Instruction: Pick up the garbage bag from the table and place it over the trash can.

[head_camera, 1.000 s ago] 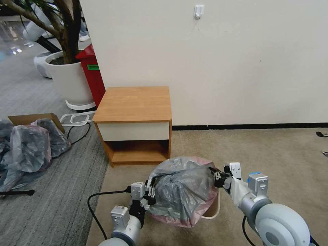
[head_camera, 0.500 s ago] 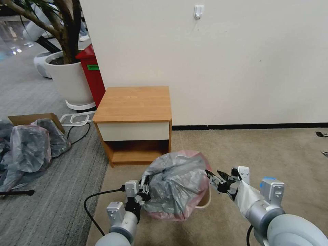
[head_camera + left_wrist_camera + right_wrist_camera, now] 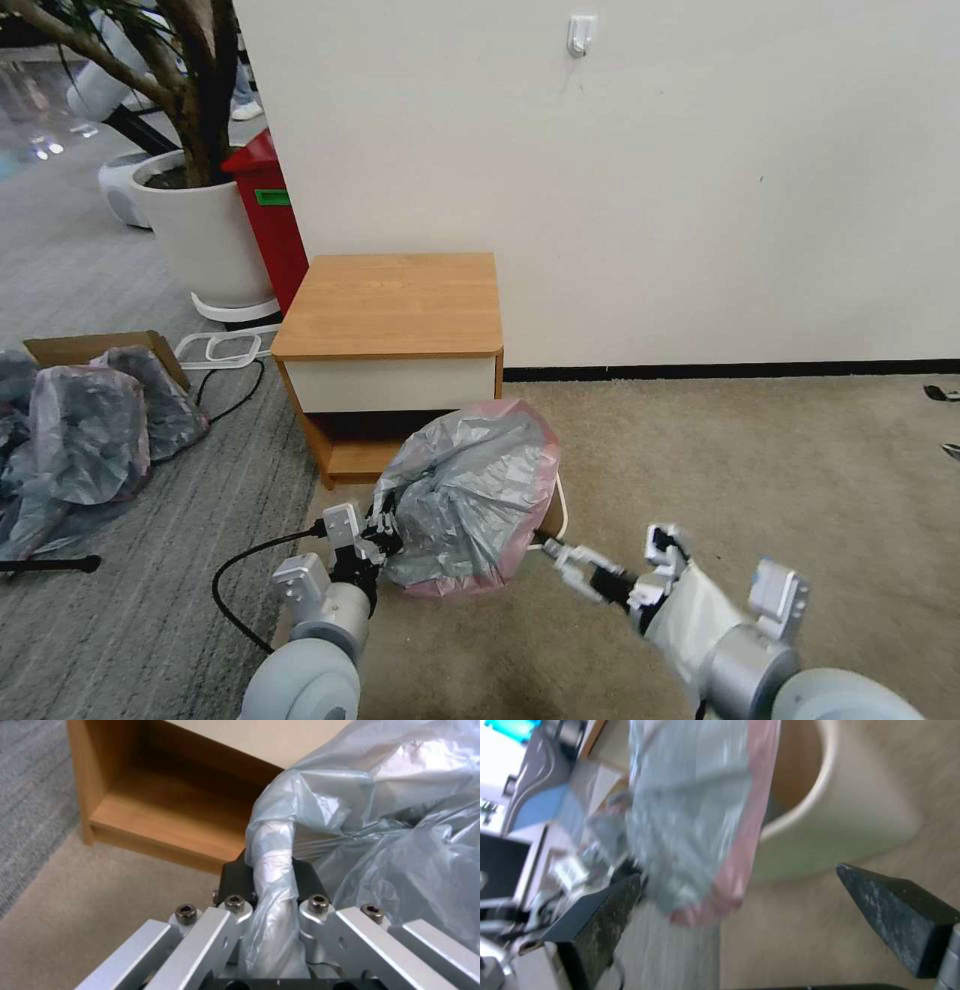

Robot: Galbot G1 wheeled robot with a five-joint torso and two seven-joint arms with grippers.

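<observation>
The grey garbage bag with its pink rim is draped loosely over the cream trash can, which stands on the carpet just in front of the table. My left gripper is shut on a twisted strand of the garbage bag at the bag's left side. My right gripper is open and a little apart from the can's right side. In the right wrist view its fingers stand wide, with the garbage bag and the trash can beyond them. The bag hides most of the can.
A heap of grey bags and a cardboard box lie on the left. A red bin and a white plant pot stand behind the table. A black cable trails by my left arm. Open carpet lies to the right.
My right gripper has let go of the bag, opened and drawn back. My left gripper has moved forward and left, and the bag and can have shifted with it toward the table.
</observation>
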